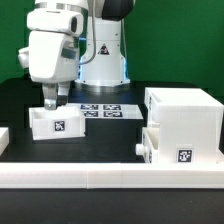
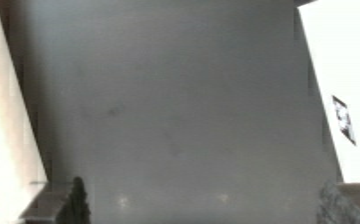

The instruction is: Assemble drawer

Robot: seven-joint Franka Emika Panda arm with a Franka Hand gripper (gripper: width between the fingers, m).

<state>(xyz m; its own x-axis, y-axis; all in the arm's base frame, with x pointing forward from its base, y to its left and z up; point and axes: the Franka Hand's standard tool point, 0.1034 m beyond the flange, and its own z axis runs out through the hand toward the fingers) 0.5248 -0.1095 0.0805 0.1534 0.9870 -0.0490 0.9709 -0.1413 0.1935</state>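
Pincer (image 1: 52,101): fingers apart in the wrist view, with only dark table (image 2: 177,110) between them (nothing clamped).
Small drawer (image 1: 56,124): off to one side of the pincer, its front wall nearest the fingertips. I cannot tell whether they touch.
Long axis: the small drawer runs along the exterior view's left-right line, so I'd take a wall crosswise.
Cabinet (image 1: 185,118): well apart from the pincer, toward the exterior view's right, past the marker board (image 1: 104,110).
Coming move: my guess is a move across and down onto that wall, then a carry toward the cabinet.
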